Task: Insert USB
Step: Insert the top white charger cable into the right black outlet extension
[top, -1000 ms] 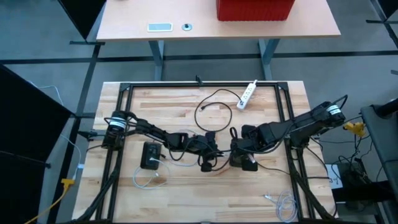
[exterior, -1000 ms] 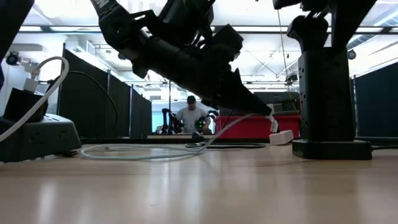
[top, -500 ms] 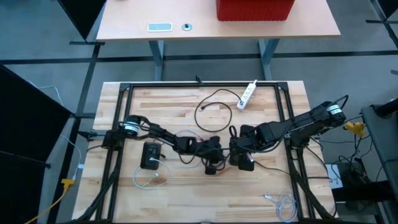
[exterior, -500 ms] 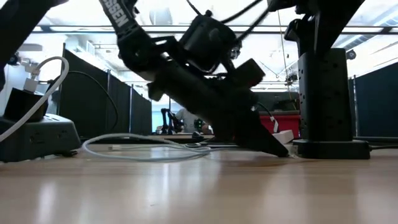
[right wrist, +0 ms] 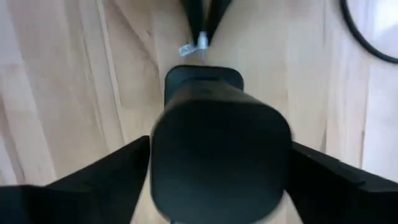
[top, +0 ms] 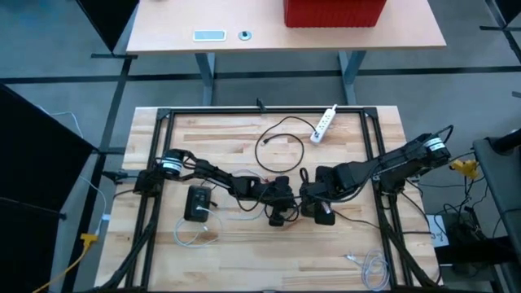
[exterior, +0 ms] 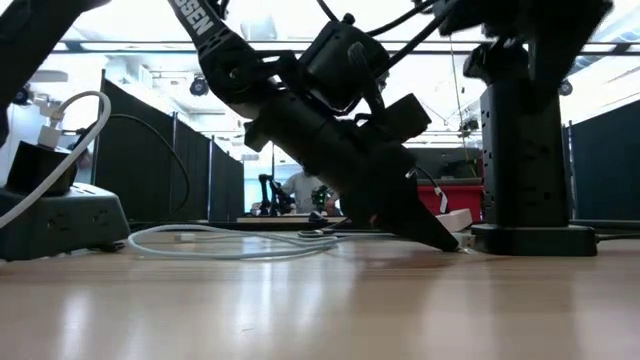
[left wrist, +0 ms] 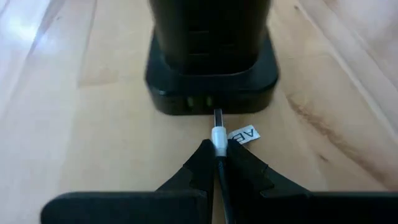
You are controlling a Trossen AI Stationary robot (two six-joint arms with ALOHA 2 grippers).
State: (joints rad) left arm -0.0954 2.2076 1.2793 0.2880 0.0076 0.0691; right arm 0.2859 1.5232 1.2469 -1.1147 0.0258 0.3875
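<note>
A black upright tower (exterior: 520, 150) stands on the table on its wider base (left wrist: 211, 81), right of centre (top: 323, 213). My left gripper (left wrist: 216, 155) (top: 295, 205) slants down toward that base, shut on the plug of a white USB cable (exterior: 230, 240). The plug's metal tip (left wrist: 217, 118) is at the base's front wall; whether it is inside a port I cannot tell. My right gripper (right wrist: 221, 180) points down over the tower's top (right wrist: 221, 155), open, one finger on each side. My left gripper pinches the cable's plug just behind its white collar (left wrist: 217, 135) between its two fingertips, lying along the cable. It comes slanting down from the table's left. The plug sticks out ahead, just above the tabletop. Of my right gripper I cannot tell whether it touches the tower; the tower's top hides the fingertips.
A black charger block (top: 195, 203) with a white lead (top: 191, 236) lies at the left. A black cable loop (top: 281, 138) and a white power strip (top: 324, 122) lie farther back. A white cable bundle (top: 370, 264) lies near right. A small white tag (left wrist: 242, 133) lies by the tower's base.
My left gripper has gone down and toward the table's right edge, tipping steeper. It has brought the plug from well above the table to just above it, at the tower's base. The cable behind it has dropped to the table.
</note>
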